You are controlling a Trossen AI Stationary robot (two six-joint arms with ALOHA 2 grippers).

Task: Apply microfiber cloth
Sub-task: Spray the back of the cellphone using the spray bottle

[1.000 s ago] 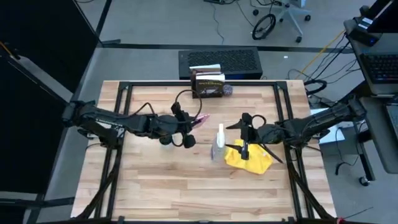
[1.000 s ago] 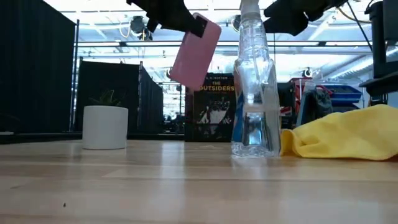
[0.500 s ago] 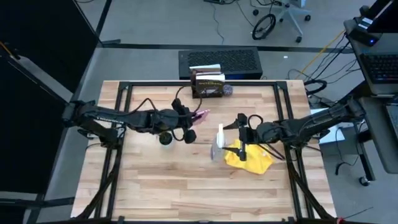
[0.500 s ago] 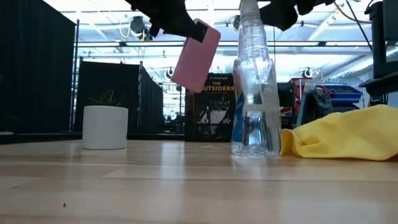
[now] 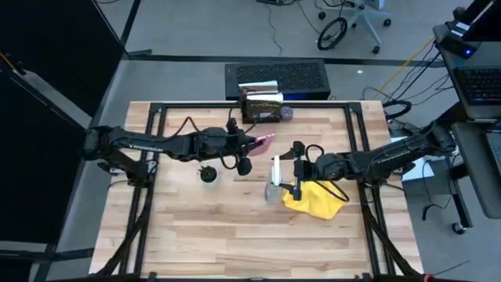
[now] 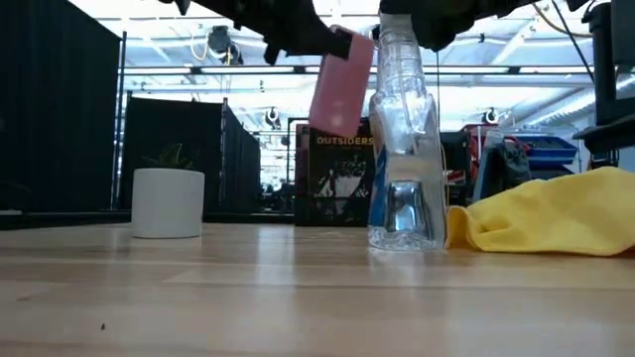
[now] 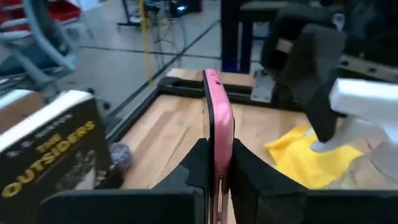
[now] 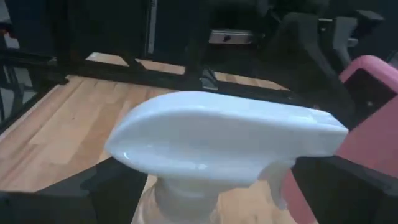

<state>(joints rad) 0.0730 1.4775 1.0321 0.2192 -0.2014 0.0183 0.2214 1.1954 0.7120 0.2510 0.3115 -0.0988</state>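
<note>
a: where is the bright yellow soft microfiber cloth (image 5: 315, 199) now?

b: it lies crumpled on the wooden table (image 5: 203, 227), on the right side, just beside the clear plastic spray bottle with white head (image 6: 402, 139). no hand touches it.

a: and the left hand (image 7: 214, 168)?

b: it is clenched on a pink flat smartphone (image 7: 217, 134), held on its edge in the air above the table, near the bottle.

a: the right hand (image 5: 296, 168)?

b: it is up at the white spray head (image 8: 224, 140), with a finger at each side of the neck. if it really grips the bottle, i cannot tell.
</note>
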